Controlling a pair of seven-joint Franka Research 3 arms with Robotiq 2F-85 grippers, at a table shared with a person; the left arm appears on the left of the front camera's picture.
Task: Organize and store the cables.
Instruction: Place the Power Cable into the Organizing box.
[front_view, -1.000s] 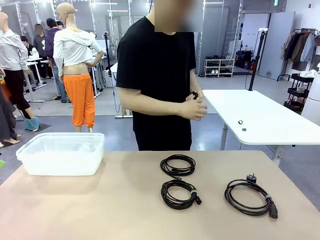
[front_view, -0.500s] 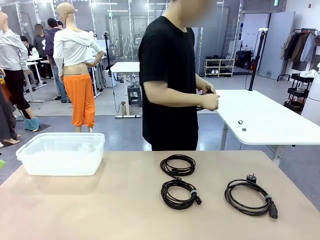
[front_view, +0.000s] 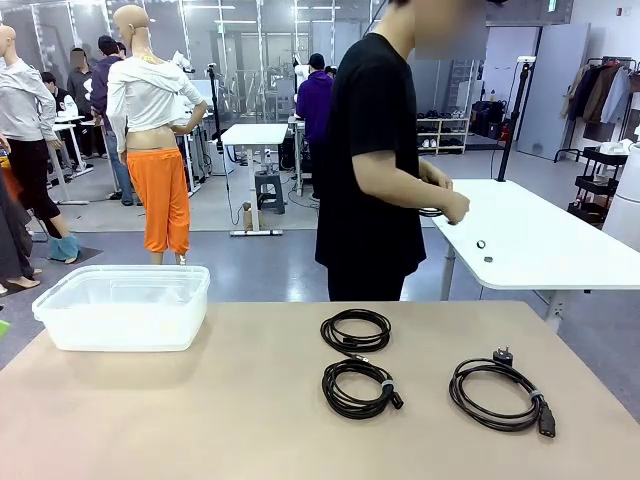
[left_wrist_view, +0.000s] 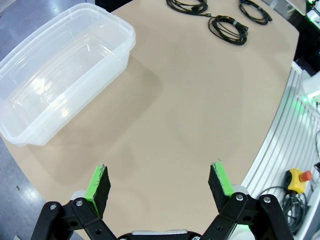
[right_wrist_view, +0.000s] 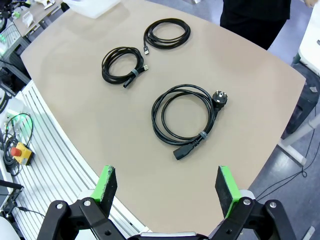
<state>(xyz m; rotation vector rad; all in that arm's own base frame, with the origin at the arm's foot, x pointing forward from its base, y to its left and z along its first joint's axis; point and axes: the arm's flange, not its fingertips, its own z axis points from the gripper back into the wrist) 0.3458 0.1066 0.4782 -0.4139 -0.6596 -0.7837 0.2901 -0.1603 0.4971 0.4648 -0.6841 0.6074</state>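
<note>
Jaws wide apart on both, nothing held: left gripper (left_wrist_view: 159, 175) over bare table (left_wrist_view: 200, 100), right gripper (right_wrist_view: 166, 176) over the table's right end.

We count three cables (right_wrist_view: 131, 75) on the table, right of middle in the front view. The far coil (front_view: 352, 346) lies nearest the person. The near coil (front_view: 386, 386), tied, lies just beside it on the robot's side, not touching. The big coil (front_view: 535, 396) lies further right, apart from the pair, with a round plug at its far edge.

The bin (front_view: 120, 330) stands at the far left, well apart from all three.

The person (front_view: 375, 170) stands side-on behind the table. Their hands (front_view: 452, 207) hold a dark loop we cannot make out.
</note>
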